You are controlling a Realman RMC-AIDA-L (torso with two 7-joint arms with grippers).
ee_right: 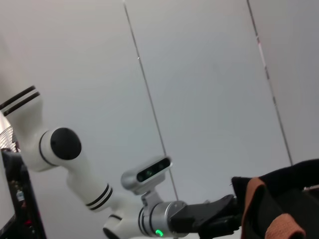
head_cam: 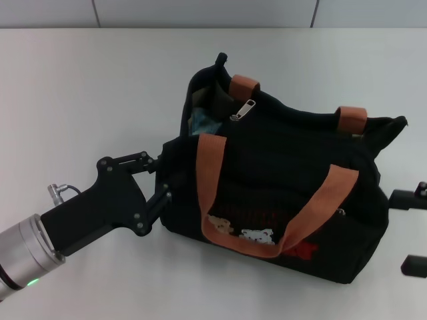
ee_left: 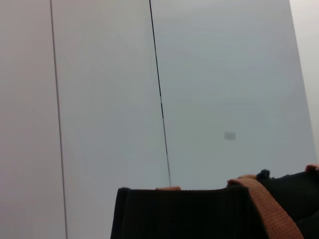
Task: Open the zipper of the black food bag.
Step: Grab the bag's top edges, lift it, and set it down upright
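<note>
Pale, off-white desk [head_cam: 80, 87] with a smooth matte top fills the head view — its far edge meets a grey panelled wall. One item sits directly on it: the black food bag [head_cam: 280, 193], approx. centre-right, resting on its base w/ orange-brown handles — one draped over the near side, bear patches facing the camera.

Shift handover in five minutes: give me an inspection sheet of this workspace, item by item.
Surface: plain white table, bare around the bag.
Job's things: black food bag upright; zipper pull lies at the far left end, the top gaping open there.
Clutter: nothing seen.
Grippers: left gripper pressed against the bag's left end; right gripper at the bag's right end, mostly out of frame.
Cables: a short one on the left gripper.
Surroundings: pale panelled wall behind the table.
</note>
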